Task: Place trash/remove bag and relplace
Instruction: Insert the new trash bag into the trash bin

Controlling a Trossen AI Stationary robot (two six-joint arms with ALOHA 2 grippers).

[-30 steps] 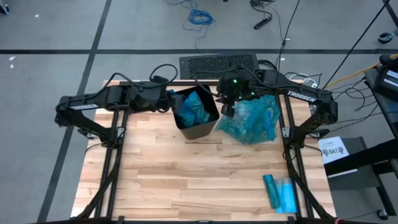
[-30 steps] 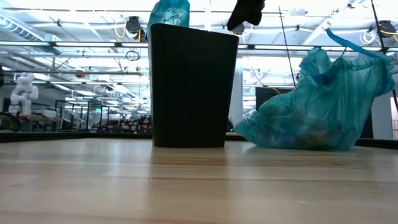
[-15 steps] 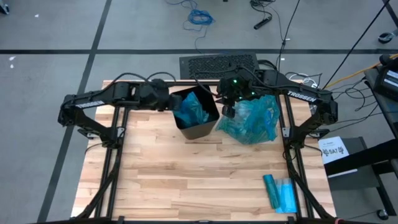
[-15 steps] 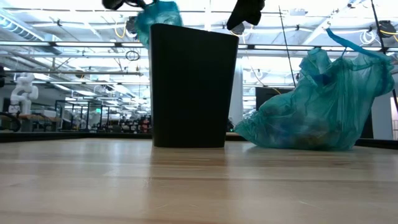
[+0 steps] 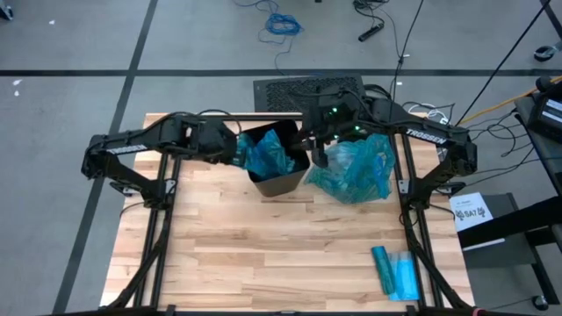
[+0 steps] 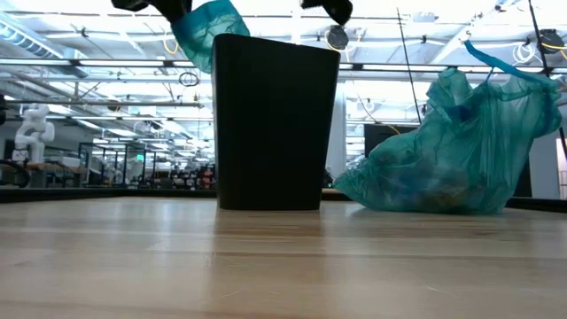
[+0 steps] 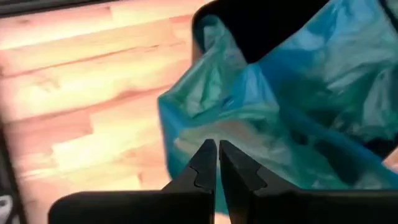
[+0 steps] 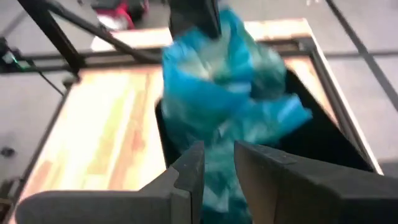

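**Relining the bin**

High: full bag (image 5: 356,171) sat on the surface beside bin (image 5: 279,167).

Left wrist: my left end effector (image 7: 217,163) pinched shut on fresh liner (image 7: 280,106).

Right wrist: right end effector (image 8: 217,167) partly open, empty.

Next I judged: spread liner over rim.

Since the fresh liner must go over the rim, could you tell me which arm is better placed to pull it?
Probably the left: the left gripper is shut on the teal plastic liner at the black bin.

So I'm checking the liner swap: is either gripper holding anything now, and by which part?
The left gripper is shut on the new teal bag, pinching its edge at the black bin's left rim. The right gripper grips nothing.
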